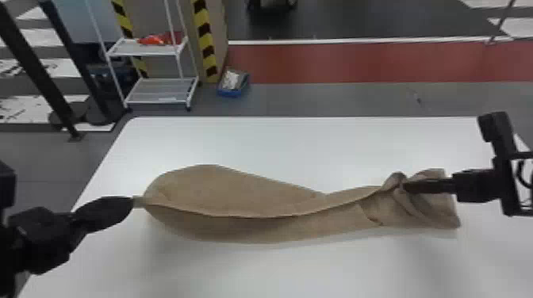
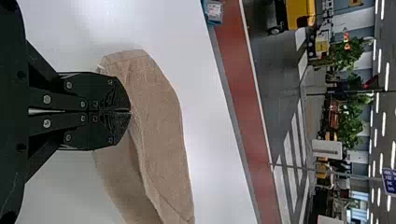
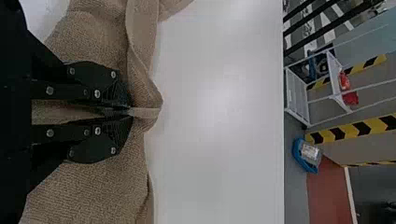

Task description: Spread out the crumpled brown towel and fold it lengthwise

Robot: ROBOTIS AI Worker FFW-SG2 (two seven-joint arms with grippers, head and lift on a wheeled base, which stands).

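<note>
Left gripper [image 1: 129, 203]: nearest us in the head view, its flat black fingers pressed together on one end of the brown towel [image 1: 238, 194].
Right gripper [image 1: 407, 187]: we had its fingertips pinched on a small ridge of cloth, inboard of the bunched end.
Towel's place: it ran crosswise over the white table [image 1: 277, 273], between our two grips; we could not tell how much touched down.
Handling: we judged it light, soft and limp, neither slippery nor fragile, quick to droop or twist wherever we left slack.
Hold: corners looked best to us; the right pinch, set in from the end, risked keeping the folds trapped.
Texture: matte, finely looped pile, against a smooth, faintly shiny tabletop.
Shape: a broad, leaf-like curve by our left, a long edge bowing along the middle, then a narrowing into overlapping, twisted folds by our right.
</note>
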